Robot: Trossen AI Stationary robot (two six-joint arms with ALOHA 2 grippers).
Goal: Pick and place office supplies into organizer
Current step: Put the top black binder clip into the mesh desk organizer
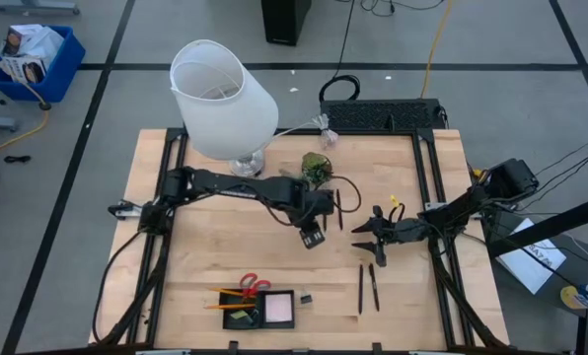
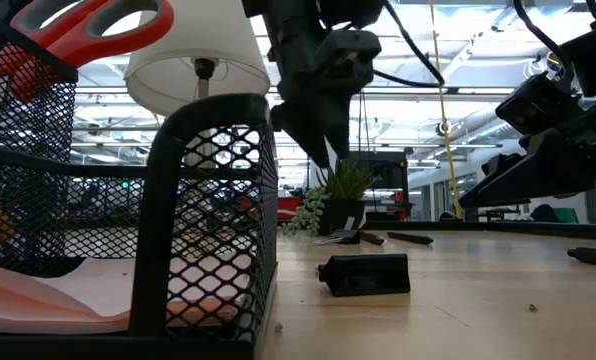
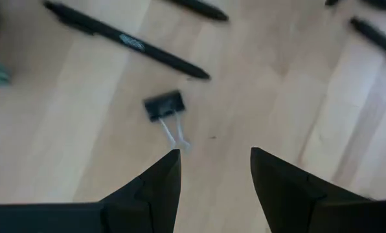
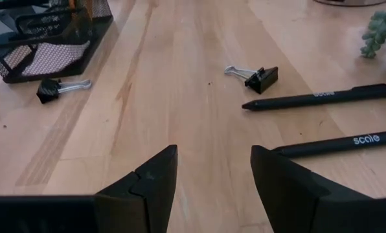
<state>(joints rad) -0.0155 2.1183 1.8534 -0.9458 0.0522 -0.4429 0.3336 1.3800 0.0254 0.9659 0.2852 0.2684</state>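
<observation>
My left gripper [image 1: 312,237] [image 3: 212,162] hangs open over the table's middle, pointing steeply down. A small black binder clip [image 3: 164,105] lies flat on the wood just beyond its fingertips, beside a black pen [image 3: 128,42]. My right gripper [image 1: 365,233] [image 4: 212,158] waits open and low to the right, with nothing between its fingers. It faces a clip [image 4: 261,77] and two pens [image 4: 322,97]. The black mesh organizer [image 1: 237,318] stands at the near edge. It holds a pink sticky pad [image 1: 277,308], red scissors [image 1: 255,286] and orange pencils. Another clip [image 1: 306,297] lies beside it.
Two more black pens [image 1: 361,288] lie near the front right. A white lamp [image 1: 220,99] and a green plant sprig [image 1: 317,168] stand toward the far edge, with a black keyboard-like box [image 1: 383,113] behind them. Bare wood lies between the grippers and the organizer.
</observation>
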